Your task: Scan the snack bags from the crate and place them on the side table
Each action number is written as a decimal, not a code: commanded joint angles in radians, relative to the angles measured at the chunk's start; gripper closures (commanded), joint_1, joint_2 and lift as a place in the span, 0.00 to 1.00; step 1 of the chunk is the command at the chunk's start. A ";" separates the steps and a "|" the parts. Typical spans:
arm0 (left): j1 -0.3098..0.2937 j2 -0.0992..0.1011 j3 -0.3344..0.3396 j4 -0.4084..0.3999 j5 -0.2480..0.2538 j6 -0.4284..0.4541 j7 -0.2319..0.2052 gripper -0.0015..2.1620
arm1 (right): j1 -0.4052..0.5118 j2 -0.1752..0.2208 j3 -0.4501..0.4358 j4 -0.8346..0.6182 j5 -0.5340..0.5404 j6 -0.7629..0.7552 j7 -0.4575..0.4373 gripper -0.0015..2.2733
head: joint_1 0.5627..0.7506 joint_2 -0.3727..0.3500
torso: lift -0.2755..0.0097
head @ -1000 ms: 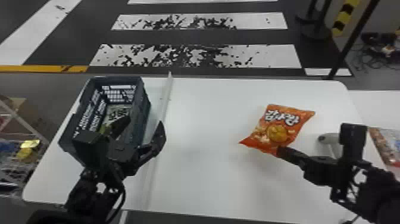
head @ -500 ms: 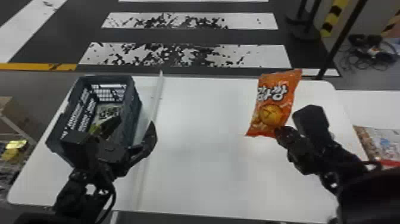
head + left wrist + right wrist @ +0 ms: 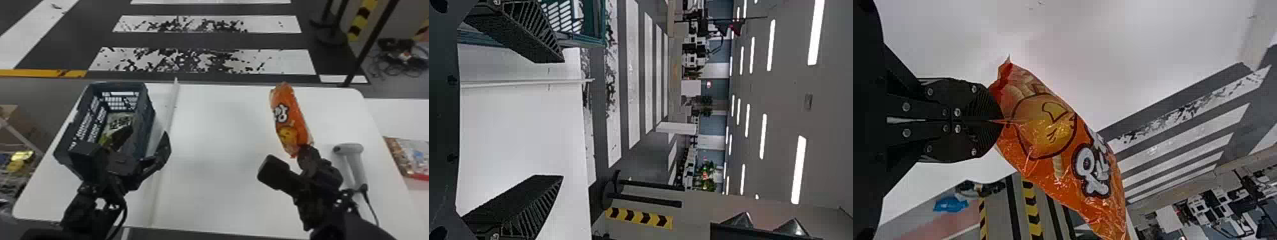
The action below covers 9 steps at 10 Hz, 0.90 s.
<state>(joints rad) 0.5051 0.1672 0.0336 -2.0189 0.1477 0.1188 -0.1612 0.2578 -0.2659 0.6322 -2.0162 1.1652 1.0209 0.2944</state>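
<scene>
Orange snack bag (image 3: 289, 121) over the right half of a white table (image 3: 217, 185), roughly on end in the head view, with a narrow face showing and the top leaning a little to the left. Gripped by a lower corner in the right gripper (image 3: 303, 153); black fingers (image 3: 985, 107) pressed together in the right wrist view, with the corner pinched between the tips. Just to the right of that gripper, on the same table, a pale handheld scanner (image 3: 349, 148) with a dark cord (image 3: 370, 204). Farther right, past the table's edge, a white side table (image 3: 395, 121) with a multicoloured packet (image 3: 411, 156) on top. Well apart, on the left part of the main table, a dark blue crate (image 3: 148, 121) with a green-and-pale bag (image 3: 119, 121) inside. At the crate's near side in the head view, the left gripper (image 3: 144, 140), empty, with fingers spread wide. Between crate and orange bag, a thin pale strip (image 3: 164, 153) running from front to back along the tabletop. Beyond the table, dark floor with worn white stripes (image 3: 201, 60); at the far right, a tangle of black cables (image 3: 395, 68) on the floor.
</scene>
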 commanded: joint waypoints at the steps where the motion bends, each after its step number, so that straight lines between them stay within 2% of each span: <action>1: -0.002 0.000 -0.001 0.002 0.000 -0.003 0.002 0.02 | -0.017 -0.009 0.095 0.099 0.140 0.031 0.002 0.99 | 0.70 0.59 | 0.79; 2: -0.005 -0.001 -0.001 0.006 0.000 0.000 0.002 0.02 | -0.031 -0.013 0.159 0.166 0.229 0.080 0.002 0.99 | 0.70 0.60 | 0.79; 3: -0.007 -0.001 0.000 0.008 0.000 0.000 0.002 0.02 | -0.037 -0.016 0.207 0.206 0.269 0.101 0.006 0.99 | 0.70 0.61 | 0.79; 4: -0.007 -0.001 -0.001 0.009 0.000 -0.003 0.002 0.02 | -0.037 -0.019 0.244 0.208 0.264 0.117 0.045 0.80 | 0.70 0.62 | 0.79; 5: -0.008 -0.003 -0.001 0.009 0.000 0.000 0.002 0.02 | -0.038 -0.019 0.274 0.203 0.245 0.147 0.106 0.35 | 0.70 0.64 | 0.79; 6: -0.010 -0.003 -0.001 0.014 0.001 -0.003 0.002 0.02 | -0.038 -0.021 0.285 0.182 0.189 0.163 0.135 0.00 | 0.70 0.65 | 0.79; 7: -0.010 -0.003 -0.001 0.014 0.000 -0.003 0.002 0.02 | -0.037 -0.026 0.270 0.126 0.096 0.163 0.153 0.00 | 0.70 0.67 | 0.79; 9: -0.010 -0.003 -0.001 0.016 0.001 -0.006 0.002 0.02 | -0.025 -0.029 0.175 -0.012 -0.107 0.160 0.241 0.02 | 0.70 0.71 | 0.79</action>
<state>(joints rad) 0.4954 0.1641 0.0322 -2.0034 0.1487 0.1145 -0.1595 0.2300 -0.2935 0.8345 -1.9888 1.1159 1.1819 0.5339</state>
